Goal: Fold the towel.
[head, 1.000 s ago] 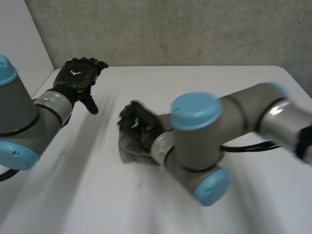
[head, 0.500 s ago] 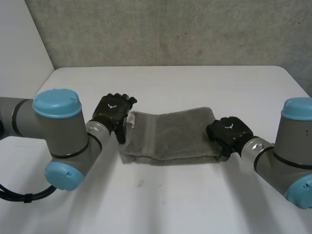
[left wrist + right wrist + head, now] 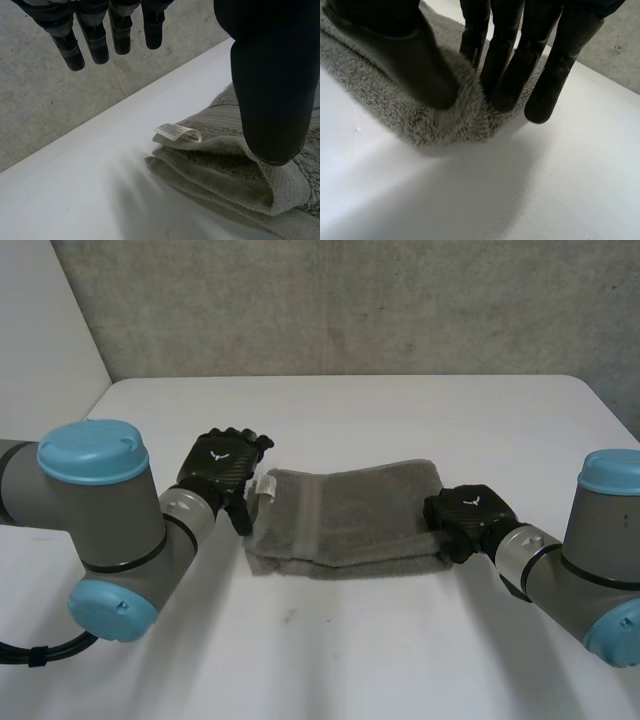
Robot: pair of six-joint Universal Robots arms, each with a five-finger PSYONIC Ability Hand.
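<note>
The grey towel point(image 3: 345, 520) is lying across the middle of the white table point(image 3: 400, 410), already folded into a long thick strip with a few layers stacked up. The left hand point(image 3: 222, 468) is hovering right at the end with the little white label point(image 3: 176, 132) sticking out. Its fingers are hanging straight and spread, and the thumb is sitting over the cloth without clamping anything. The right hand point(image 3: 470, 518) is working the opposite end, and from its wrist camera it's looking like the thumb and fingers are squeezing a fluffy ridge of towel between them, with one finger off over the bare table. Handling-wise this thing is looking soft, floppy and light, so it's probably going to sag and slide apart if only the top layer is getting grabbed. Best bet is probably pinching through all the layers at both end corners, thumb under and fingers on top, and lifting both ends together so the fold isn't slipping open
</note>
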